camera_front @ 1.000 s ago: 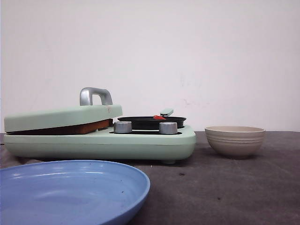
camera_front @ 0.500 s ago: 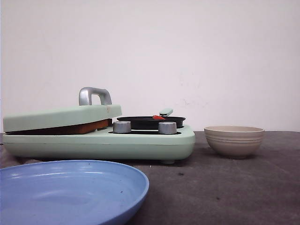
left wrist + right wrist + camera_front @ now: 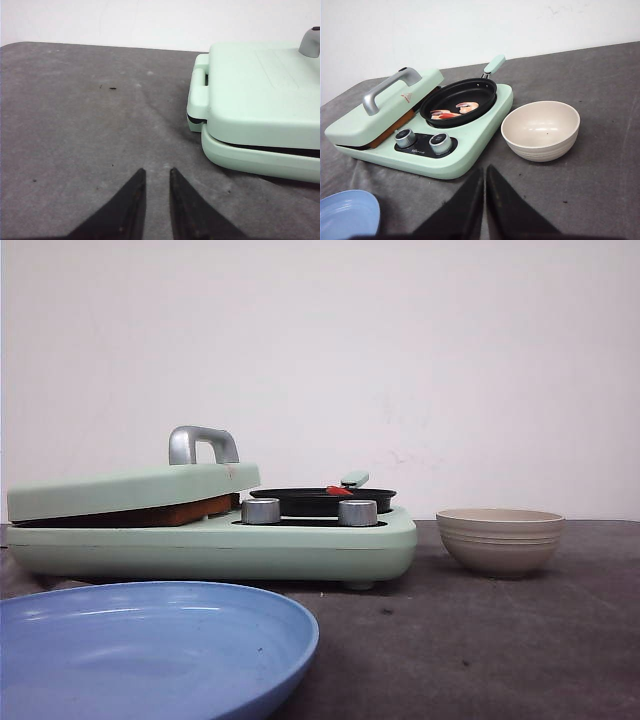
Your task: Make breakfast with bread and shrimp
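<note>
Plain off-white wall (image 3: 420,350) behind a dark grey cloth-covered table (image 3: 500,640), meeting along the table's far edge; even, diffuse lighting.

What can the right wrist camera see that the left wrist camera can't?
Only the right wrist view shows the shrimp lying in the black pan, the two knobs, the beige bowl, which looks empty, a bit of the blue plate and the brown bread edge under the lid. Its right gripper is shut. Only the left wrist view shows the left gripper, slightly open, over bare table. Both show the green cooker's lid and its metal handle.
</note>
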You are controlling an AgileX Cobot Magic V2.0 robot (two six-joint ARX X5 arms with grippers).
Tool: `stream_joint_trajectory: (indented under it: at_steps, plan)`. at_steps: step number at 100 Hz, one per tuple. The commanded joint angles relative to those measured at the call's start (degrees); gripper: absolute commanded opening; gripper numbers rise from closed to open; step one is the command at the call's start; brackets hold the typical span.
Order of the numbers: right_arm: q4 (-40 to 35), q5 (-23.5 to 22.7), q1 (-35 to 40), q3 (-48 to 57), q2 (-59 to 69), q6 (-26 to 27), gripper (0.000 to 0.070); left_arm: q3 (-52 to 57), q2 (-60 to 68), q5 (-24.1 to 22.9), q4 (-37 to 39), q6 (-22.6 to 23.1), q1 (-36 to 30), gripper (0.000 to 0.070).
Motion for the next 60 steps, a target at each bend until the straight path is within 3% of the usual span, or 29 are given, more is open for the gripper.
stream_joint_trajectory:
  at_steps: [1,24,35,47,56,60]
  plan:
    - [0.59,0.04,0.28,0.17,-0.04,0.55,0.0,-0.96,0.02,-0.04,-0.26,0.61,0.11,0.0033]
    - [-1.73,1.64,-1.42,-0.26,-0.37,-1.84,0.0,-0.96,0.02,-0.04,-0.26,0.63,0.11,0.0033]
    - [6.6,7.74,-4.44,-4.87,-0.37,-10.67,0.0,-0.96,0.02,-0.04,-0.28,0.61,0.11,0.0033]
    - [18.43,10.99,-8.63,-11.93,-0.37,-17.09,0.0,-0.96,0.02,-0.07,-0.26,0.63,0.11,0.0033]
    - [19.85,10.99,-12.66,-14.84,-0.37,-18.38,0.0,-0.96,0.02,-0.07,-0.26,0.63,0.11,0.0033]
    - [16.46,11.02,-14.8,-15.02,-0.37,-19.04,0.0,-0.96,0.02,-0.04,-0.26,0.63,0.11,0.0033]
